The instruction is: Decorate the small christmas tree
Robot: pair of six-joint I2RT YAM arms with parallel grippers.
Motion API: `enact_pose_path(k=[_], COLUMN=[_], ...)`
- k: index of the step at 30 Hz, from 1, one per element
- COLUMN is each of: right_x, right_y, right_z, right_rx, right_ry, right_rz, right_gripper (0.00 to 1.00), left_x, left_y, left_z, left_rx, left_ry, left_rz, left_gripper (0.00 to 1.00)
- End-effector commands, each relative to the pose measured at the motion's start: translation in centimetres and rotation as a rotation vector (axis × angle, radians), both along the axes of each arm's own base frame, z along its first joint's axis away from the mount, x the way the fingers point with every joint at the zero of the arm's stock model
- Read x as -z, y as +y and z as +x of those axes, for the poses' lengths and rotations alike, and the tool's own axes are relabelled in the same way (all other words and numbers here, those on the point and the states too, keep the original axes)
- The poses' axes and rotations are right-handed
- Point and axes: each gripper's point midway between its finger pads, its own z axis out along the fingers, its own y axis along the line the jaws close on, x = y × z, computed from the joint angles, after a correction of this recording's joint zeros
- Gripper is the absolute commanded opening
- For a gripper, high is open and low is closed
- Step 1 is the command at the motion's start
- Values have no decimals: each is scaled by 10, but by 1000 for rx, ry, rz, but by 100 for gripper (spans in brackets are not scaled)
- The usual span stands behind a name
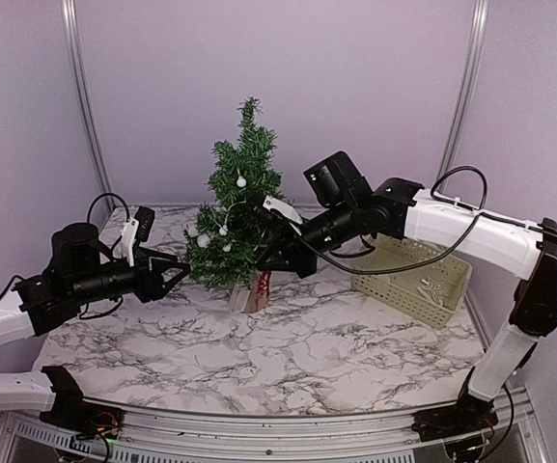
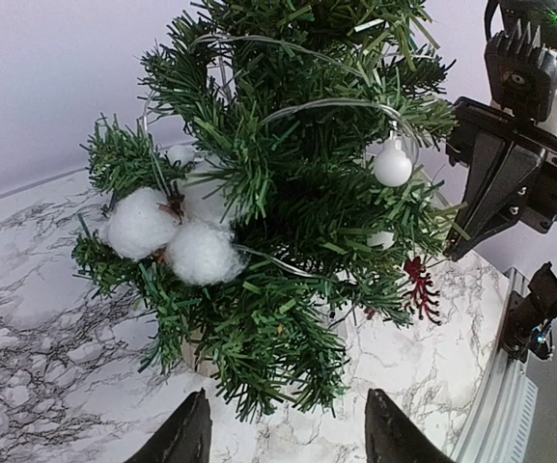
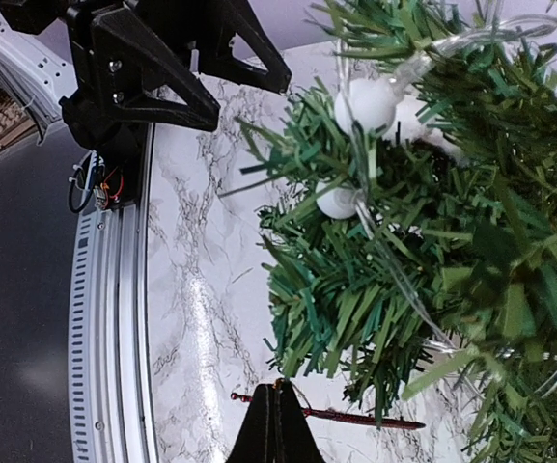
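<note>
The left gripper [image 2: 287,400] stands open and empty, fingers apart. The small christmas tree [image 2: 288,193] is just ahead of it, upright on the marble table [image 2: 37,367]. Opposite, across the tree, the right gripper [image 3: 276,397] is closed, with a red ornament [image 3: 355,418] hanging by its thread at the fingertips, beside the lower branches.

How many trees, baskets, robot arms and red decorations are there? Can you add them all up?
Tree: 1
Basket: 1
Arms: 2 (left arm, right arm)
Red ornament: 1 that shows
Total: 5
</note>
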Motion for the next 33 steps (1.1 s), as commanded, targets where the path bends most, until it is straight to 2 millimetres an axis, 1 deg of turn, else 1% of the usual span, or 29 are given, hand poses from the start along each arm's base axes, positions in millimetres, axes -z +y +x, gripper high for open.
enact_pose_path(k=[1,9,20,29,33], right_x=[-11,-8,-6,-15,-19], right_y=[8,11,-1,-6,-8], right_z=[10,18,24,35,34], right_rx=[8,29,69,107,106], right_ry=[-58,-71,-114,-150,-159], right_rz=[14,-6,-43,-27,-21], right_gripper=[0,0,0,0,0], left_x=[-7,-3,2,5,6], left_y=[-1,0,-1,-3,-3], left_z=[3,3,5,7,8], left_rx=[-6,-6,-2,-3,-3], left_ry=[-44,-46,-44,-41,-41], left_rz=[-11,3,27,36,38], left_gripper=[54,54,54,54,54])
